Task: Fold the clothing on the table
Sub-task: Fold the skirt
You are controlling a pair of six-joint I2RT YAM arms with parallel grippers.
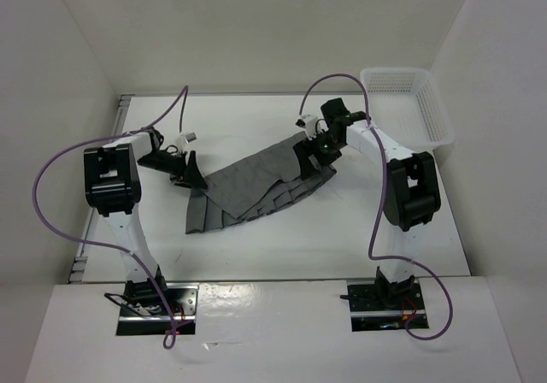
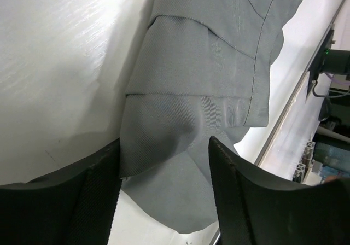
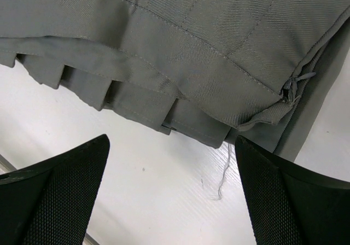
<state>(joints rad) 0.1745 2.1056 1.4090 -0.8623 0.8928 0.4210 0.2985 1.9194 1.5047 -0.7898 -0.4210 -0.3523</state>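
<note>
We see the skirt (image 1: 256, 191) stretching slantwise between the left pincer (image 1: 189, 172) and the right pincer (image 1: 313, 150), both released, one at each end.

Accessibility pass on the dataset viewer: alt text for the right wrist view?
Dark grey pleated skirt lies in layers on the white table, filling the upper frame, a loose thread trailing from its edge. The right hand is open below it, holding nothing.

Dark grey pleated skirt (image 1: 256, 191) lay rumpled on the white table (image 1: 256, 250), one layer folded diagonally over the pleats, left gripper (image 1: 190, 173) at its left edge, right gripper (image 1: 312, 156) at its far right end, white mesh basket (image 1: 410, 101) at the table's far right corner.
</note>
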